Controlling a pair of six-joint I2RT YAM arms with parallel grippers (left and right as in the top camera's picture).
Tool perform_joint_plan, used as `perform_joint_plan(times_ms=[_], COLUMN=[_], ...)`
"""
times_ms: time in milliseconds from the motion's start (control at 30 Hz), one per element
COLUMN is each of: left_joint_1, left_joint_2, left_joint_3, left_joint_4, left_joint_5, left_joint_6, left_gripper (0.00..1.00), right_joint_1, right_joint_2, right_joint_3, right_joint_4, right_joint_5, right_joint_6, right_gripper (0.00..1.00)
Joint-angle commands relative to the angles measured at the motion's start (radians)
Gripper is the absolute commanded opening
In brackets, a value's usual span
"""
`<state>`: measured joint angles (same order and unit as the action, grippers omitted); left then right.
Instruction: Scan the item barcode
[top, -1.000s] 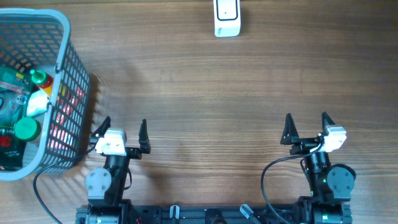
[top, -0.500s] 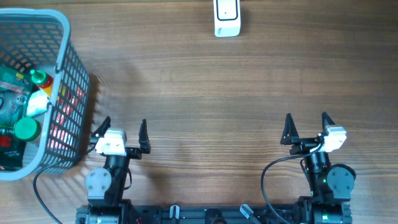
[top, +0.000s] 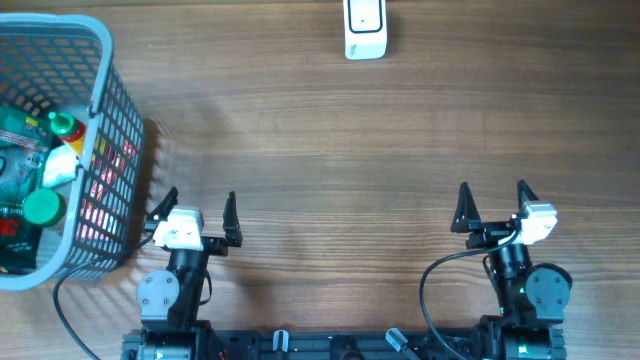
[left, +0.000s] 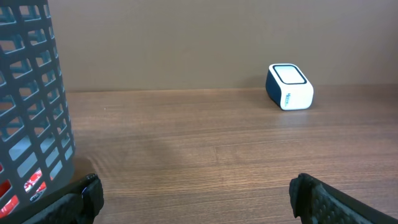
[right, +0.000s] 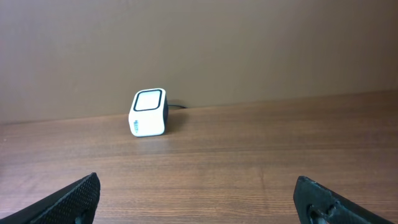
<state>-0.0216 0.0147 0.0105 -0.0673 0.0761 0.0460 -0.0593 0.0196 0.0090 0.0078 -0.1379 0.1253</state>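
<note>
One scanner (top: 365, 30), one basket (top: 118, 150)

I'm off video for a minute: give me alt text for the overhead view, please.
The left gripper and right gripper sit at the near edge of a wooden table, jaws open and empty. A grey basket of groceries stands far left; a white scanner sits at the far edge.
</note>
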Motion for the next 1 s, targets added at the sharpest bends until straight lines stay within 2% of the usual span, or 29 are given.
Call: perform_joint_plan(times_ms=[0, 167, 300, 367, 433, 733, 967], left_joint_1=[-0.006, -0.006, -0.006, -0.006, -0.006, -0.006, -0.006], left_joint_2=[0.002, 0.002, 0.002, 0.002, 0.002, 0.04, 0.264], left_joint_3=[-0.005, -0.005, -0.004, 0.014, 0.039, 0.28, 0.534], left_joint_4=[0.009, 0.055, 0.163, 0.23, 0.252, 0.222, 0.107], left_joint_5=[0.069, 0.209, 0.254, 0.261, 0.272, 0.298, 0.29], left_joint_6=[-0.01, -0.015, -0.15, -0.261, -0.296, -0.293, -0.294], left_gripper=[1.0, 1.0, 1.0, 1.0, 1.0, 1.0, 1.0], right_joint_1=[0.006, 0.006, 0.006, 0.006, 0.006, 0.006, 0.006], right_joint_2=[0.003, 0.003, 0.003, 0.003, 0.003, 0.003, 0.003], right_joint_3=[-0.003, -0.003, -0.003, -0.003, -0.003, -0.003, -0.003], right_joint_4=[0.001, 0.0, 0.001, 0.001, 0.001, 0.001, 0.001], right_joint_5=[-0.006, -0.006, -0.006, -0.006, -0.006, -0.006, -0.006], right_joint_6=[-0.018, -0.018, -0.018, -0.018, -0.018, -0.018, -0.018], right_gripper=[1.0, 1.0, 1.0, 1.0, 1.0, 1.0, 1.0])
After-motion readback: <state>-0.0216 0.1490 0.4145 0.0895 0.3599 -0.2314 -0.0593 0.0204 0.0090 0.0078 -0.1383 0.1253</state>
